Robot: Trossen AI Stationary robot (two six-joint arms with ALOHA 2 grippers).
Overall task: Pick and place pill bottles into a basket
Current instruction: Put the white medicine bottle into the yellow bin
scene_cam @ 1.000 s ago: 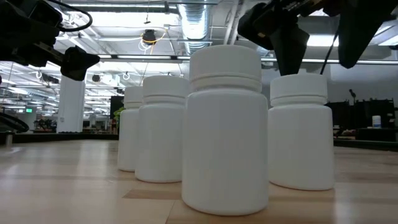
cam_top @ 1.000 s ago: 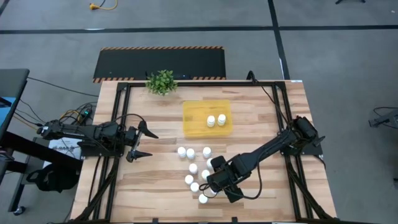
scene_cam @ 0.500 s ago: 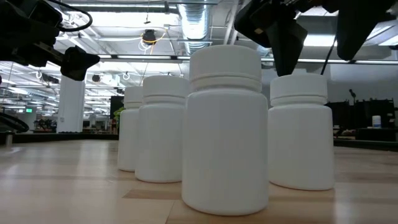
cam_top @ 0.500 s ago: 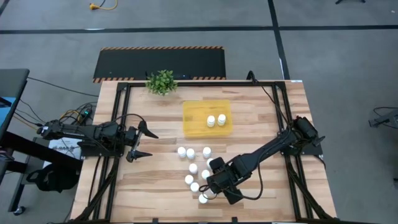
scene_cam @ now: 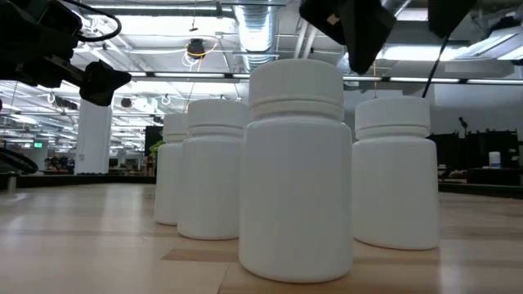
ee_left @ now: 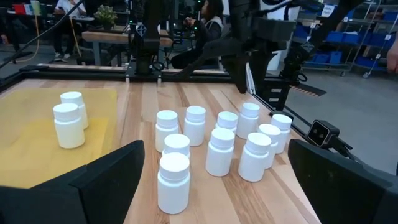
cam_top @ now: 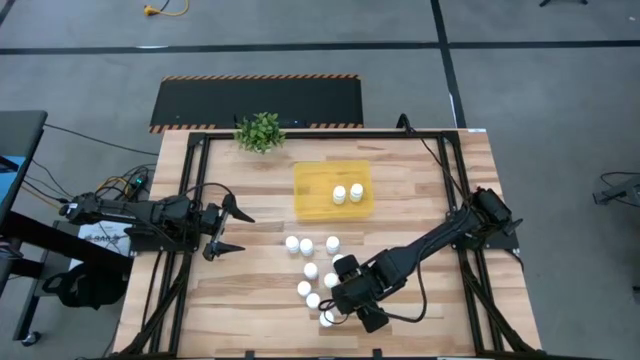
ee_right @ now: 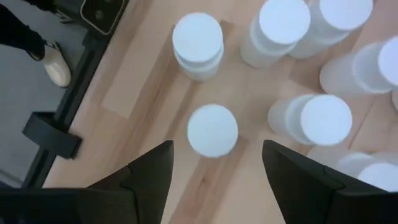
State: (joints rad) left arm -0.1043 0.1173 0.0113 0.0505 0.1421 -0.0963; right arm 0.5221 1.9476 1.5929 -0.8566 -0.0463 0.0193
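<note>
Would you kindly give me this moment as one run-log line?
right tool: open, above a pill bottle near the table's front | left tool: open, waiting at the left | yellow tray: two bottles inside

No readable text, label, brand, number or sign is showing in any of the views. The pill bottles point(ee_left: 218, 151) are presenting plain white walls and caps with no print on them. The yellow basket point(cam_top: 333, 190) is carrying no marking. A black mat point(cam_top: 258, 102) at the upper middle of the high view is showing an orange-and-black hazard-striped edge, a warning pattern without words. Small lit signs are hanging in the room at the far left of the low view, but they are too small to read.
</note>
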